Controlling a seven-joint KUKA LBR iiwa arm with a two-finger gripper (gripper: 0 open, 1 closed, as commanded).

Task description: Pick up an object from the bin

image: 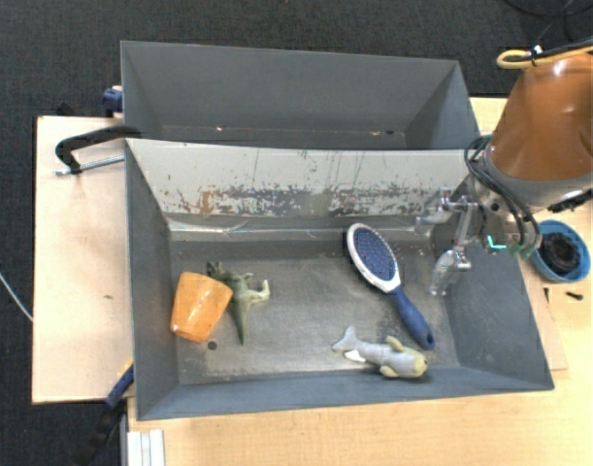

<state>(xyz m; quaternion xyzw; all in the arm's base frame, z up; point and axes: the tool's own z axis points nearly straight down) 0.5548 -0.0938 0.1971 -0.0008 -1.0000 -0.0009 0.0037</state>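
Containing orange cup (199,306), dinosaur (243,294), blue brush (378,260), toy shark (385,355): bin (306,323) | jaws: cannot tell

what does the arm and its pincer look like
A rounded orange cover wraps the wrist, black cables loop beneath it and a yellow cable sits on top. The pincer is slim bare silver metal, with a small teal light beside it.

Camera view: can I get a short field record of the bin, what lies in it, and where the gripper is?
bin: grey metal bin
gripper: at the right side, just right of the hairbrush
hairbrush: blue and white, centre-right, handle towards the near right
cup: orange, on its side, left
toy dinosaur: green, right beside the cup
toy shark: grey, by the front wall
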